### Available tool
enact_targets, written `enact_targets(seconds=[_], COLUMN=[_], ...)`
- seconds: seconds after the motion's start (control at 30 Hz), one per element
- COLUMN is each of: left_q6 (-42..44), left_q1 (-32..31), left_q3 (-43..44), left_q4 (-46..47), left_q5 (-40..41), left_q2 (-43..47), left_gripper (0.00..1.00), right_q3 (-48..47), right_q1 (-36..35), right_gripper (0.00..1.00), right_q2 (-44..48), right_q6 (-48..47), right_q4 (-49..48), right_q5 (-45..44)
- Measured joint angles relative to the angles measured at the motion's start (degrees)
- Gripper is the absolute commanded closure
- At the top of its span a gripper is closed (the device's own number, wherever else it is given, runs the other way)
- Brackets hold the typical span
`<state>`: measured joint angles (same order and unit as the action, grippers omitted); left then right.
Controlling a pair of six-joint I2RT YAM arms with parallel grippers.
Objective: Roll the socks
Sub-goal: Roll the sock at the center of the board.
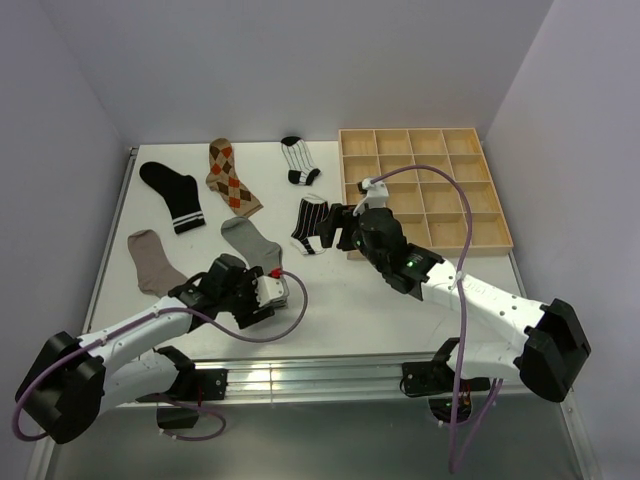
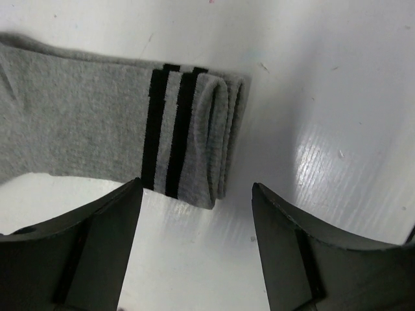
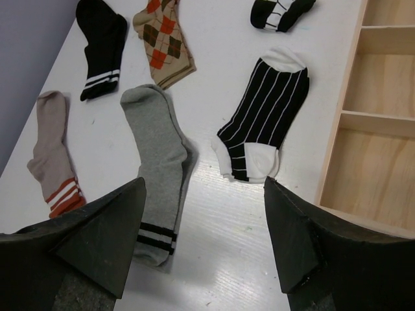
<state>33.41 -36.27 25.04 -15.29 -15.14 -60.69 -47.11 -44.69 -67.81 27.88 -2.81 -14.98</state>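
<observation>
From above, the two arms [image 1: 130,335] fill the bottom of the frame. The left pincer [image 1: 268,290] is spread at the lower end of the grey sock [image 1: 250,240]. The right pincer [image 1: 335,225] is spread beside the striped sock [image 1: 309,222], mid-frame on the tabletop [image 1: 330,320].

Left wrist view: the pincer gapes at the bottom edge, with the grey sock's black-banded cuff just above.

Right wrist view: the pincer gapes. The grey sock is lower left, the striped sock centre, the wooden tray [image 3: 382,129] right.
</observation>
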Motion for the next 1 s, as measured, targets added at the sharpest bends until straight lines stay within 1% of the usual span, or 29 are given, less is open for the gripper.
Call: enact_targets(seconds=[0.37, 0.57, 0.6, 0.67, 0.7, 0.77, 0.8, 0.87, 0.9, 1.0], left_q6=[-0.13, -0.68, -0.9, -1.29, -1.46, -1.75, -1.75, -2.03, -2.14, -2.14], left_q1=[-3.08, -4.59, -4.74, -4.83, -4.92, -5.01, -5.05, -5.07, -5.07, -5.05], left_q3=[-1.33, -1.31, -1.2, -1.11, -1.03, -0.76, -0.52, 0.04, 0.59, 2.19], left_q4=[7.45, 10.64, 11.39, 12.37, 12.7, 12.9, 12.9, 12.39, 11.69, 9.22], left_q5=[3.17, 3.48, 3.67, 3.61, 3.5, 3.26, 3.17, 2.84, 2.6, 1.51], left_q2=[-2.23, -6.03, -6.54, -7.34, -7.72, -8.55, -8.9, -9.73, -10.1, -10.82], left_gripper=[0.28, 0.32, 0.36, 0.4, 0.48, 0.54, 0.62, 0.67, 0.72, 0.77], right_q3=[0.26, 1.6, 1.7, 1.77, 1.79, 1.81, 1.88, 2.14, 2.34, 2.6], right_q1=[0.0, 0.0, 0.0, 0.0, 0.0, 0.0, 0.0, 0.0, 0.0, 0.0], right_gripper=[0.21, 0.23, 0.24, 0.25, 0.26, 0.27, 0.28, 0.29, 0.3, 0.32], right_q2=[-0.15, -0.15, -0.15, -0.15, -0.15, -0.15, -0.15, -0.15, -0.15, -0.33], right_q6=[-0.35, -0.79, -0.9, -1.14, -1.31, -1.62, -1.81, -2.08, -2.25, -2.69], right_q4=[-0.24, -0.13, -0.13, -0.15, -0.15, -0.15, -0.2, -0.42, -0.5, -0.63], right_q5=[-0.39, -0.46, -0.46, -0.46, -0.46, -0.44, -0.44, -0.42, -0.39, -0.09])
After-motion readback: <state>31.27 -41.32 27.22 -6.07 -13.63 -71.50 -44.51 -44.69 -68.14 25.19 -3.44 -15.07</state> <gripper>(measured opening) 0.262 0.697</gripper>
